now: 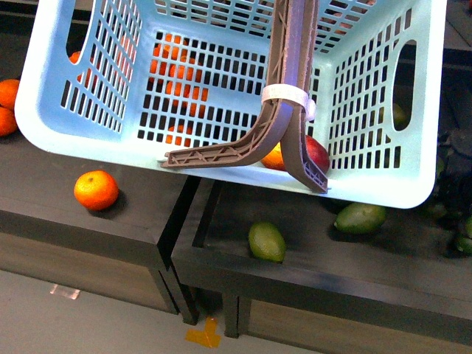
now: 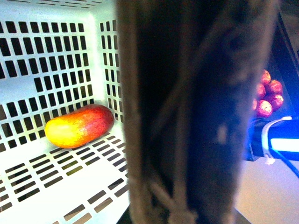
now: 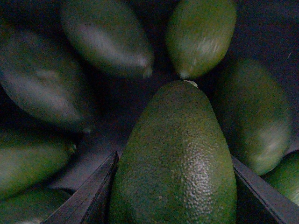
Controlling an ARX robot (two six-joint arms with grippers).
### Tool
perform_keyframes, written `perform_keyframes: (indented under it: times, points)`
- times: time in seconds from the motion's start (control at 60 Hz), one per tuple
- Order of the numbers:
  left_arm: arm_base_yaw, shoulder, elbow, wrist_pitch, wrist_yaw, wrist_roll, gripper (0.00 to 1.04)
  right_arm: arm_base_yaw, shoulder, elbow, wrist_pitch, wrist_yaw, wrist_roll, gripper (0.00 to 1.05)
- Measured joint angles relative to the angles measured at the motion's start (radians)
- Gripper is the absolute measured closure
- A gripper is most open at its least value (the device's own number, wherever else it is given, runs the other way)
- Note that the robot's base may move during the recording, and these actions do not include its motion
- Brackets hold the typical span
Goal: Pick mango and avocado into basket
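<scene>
Avocado in right pincer; mango in basket.

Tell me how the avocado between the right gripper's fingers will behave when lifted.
The avocado has pebbled skin, so it probably will not slip much. Its egg shape narrows away from the right gripper, so a hard squeeze might push it out.

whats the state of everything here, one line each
mint-teal slotted plastic basket: tilted, one fruit inside
brown-grey left gripper fingers: close together, bound by a white tie
red-to-yellow oval mango: lying on its side on the basket floor, by a wall
dark green pebbly avocado: clamped between the right gripper fingers, not yet in the basket
round orange: loose on the dark shelf, outside the basket
left gripper: holding the basket rim
</scene>
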Motion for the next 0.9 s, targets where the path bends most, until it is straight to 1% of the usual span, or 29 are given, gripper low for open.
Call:
perform_keyframes:
  times: [0.317,0.433,0.483,0.6,0.716,0.9]
  points:
    - [0.0,0.0,0.0,0.0,0.0,0.0,1.0,-0.038,-0.319,-0.07,-0.018,-0.056,0.055,0.48]
    - [0.0,0.0,0.0,0.0,0.0,0.0,1.0,-0.018,-0.521,-0.113,-0.068,-0.098,0.097,0.48]
    - [0.0,0.0,0.0,0.0,0.0,0.0,1.0,0.002,-0.587,-0.124,-0.087,-0.11,0.11,0.48]
    - [0.0,0.0,0.0,0.0,0.0,0.0,1.0,0.102,-0.766,-0.142,-0.147,-0.126,0.14,0.48]
    - [0.0,0.0,0.0,0.0,0.0,0.0,1.0,0.177,-0.827,-0.145,-0.171,-0.116,0.144,0.48]
    - [0.0,0.0,0.0,0.0,0.0,0.0,1.0,0.315,-0.845,-0.151,-0.193,-0.067,0.146,0.48]
